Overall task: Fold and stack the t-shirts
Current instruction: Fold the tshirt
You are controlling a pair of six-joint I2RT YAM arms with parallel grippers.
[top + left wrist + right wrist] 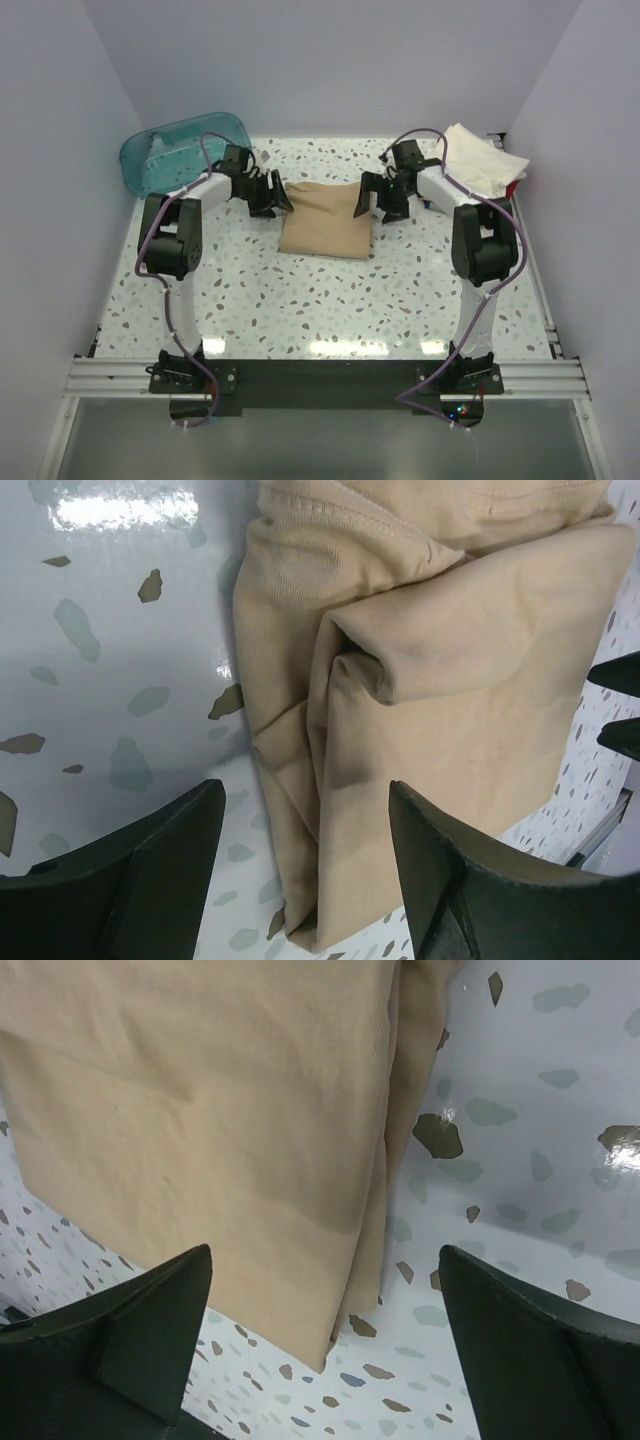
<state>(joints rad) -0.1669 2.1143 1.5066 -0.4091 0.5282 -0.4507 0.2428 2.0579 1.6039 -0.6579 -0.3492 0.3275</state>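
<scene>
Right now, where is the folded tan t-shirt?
In the top view, the tan t-shirt lies folded on the far half of the table, centred between the open left pincer and the open right pincer, one at each side edge.

No words, numbers, brands or signs can be read in any view. The tan shirt (325, 222) is plain cloth with no print. The surface (330, 300) has only little spots on it.

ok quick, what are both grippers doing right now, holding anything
Left gripper: open, holding nothing, at the left edge of the folded tan t-shirt.
Right gripper: open, holding nothing, at the shirt's right edge.
</scene>
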